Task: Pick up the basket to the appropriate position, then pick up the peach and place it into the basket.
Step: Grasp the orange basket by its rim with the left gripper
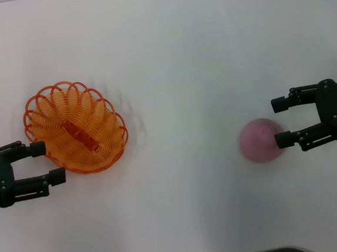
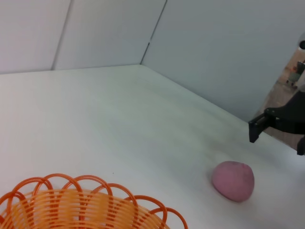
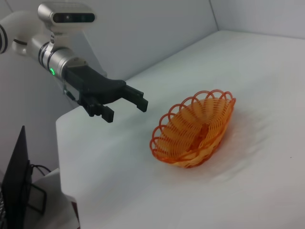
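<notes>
With its fingers spread wide, the right gripper (image 1: 281,121) hovers above the peach (image 1: 262,140): one fingertip (image 1: 283,140) is over the peach's side, the other (image 1: 279,103) stands clear beyond it, so the fruit is not between them. Peach rests on the white table (image 1: 181,72), ungripped. Well away from the peach, the basket (image 1: 74,127) lies tilted on the table, rim toward the left gripper (image 1: 47,163). Left gripper also open, holding nothing; one fingertip (image 1: 38,149) right at the basket's rim, the other (image 1: 57,176) just off its edge. Contact with the rim not certain.
</notes>
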Controlling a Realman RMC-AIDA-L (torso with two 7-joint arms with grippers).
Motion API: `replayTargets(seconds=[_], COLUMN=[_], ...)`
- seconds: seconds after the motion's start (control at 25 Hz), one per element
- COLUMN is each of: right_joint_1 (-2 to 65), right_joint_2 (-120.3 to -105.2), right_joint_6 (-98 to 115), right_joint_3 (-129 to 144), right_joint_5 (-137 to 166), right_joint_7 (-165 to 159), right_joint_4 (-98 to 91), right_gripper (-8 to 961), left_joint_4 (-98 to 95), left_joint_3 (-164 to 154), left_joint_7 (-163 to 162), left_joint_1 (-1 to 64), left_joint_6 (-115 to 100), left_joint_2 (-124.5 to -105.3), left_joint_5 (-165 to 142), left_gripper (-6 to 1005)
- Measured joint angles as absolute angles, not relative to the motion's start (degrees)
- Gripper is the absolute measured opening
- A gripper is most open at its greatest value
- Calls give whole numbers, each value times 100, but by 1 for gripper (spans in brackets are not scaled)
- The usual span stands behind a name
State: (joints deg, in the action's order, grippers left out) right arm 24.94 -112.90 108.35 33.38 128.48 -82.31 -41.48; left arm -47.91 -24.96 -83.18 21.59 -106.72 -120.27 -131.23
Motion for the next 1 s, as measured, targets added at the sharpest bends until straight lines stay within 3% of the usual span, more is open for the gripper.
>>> replayTargets(seconds=[0.4,1.0], right_joint_1=[2434,2443], right_joint_2=[-11397,-11415], right_joint_6=[10685,10681], right_joint_3=[3100,3115], right_joint_5=[12805,12841], right_joint_7=[-7876,-7876], right_joint_4=[-3849,-3849], right_gripper=[916,908], left_joint_4=[-4330,-4623], left_joint_3=[-2053,-1925], left_joint_7=[-7724,-8101], left_joint_1=[2091,2190], left_joint_6=[-10610,-10672], left_joint_2=[-12033,-12010], left_joint_5=[-13060,-12880], left_gripper=[877,877])
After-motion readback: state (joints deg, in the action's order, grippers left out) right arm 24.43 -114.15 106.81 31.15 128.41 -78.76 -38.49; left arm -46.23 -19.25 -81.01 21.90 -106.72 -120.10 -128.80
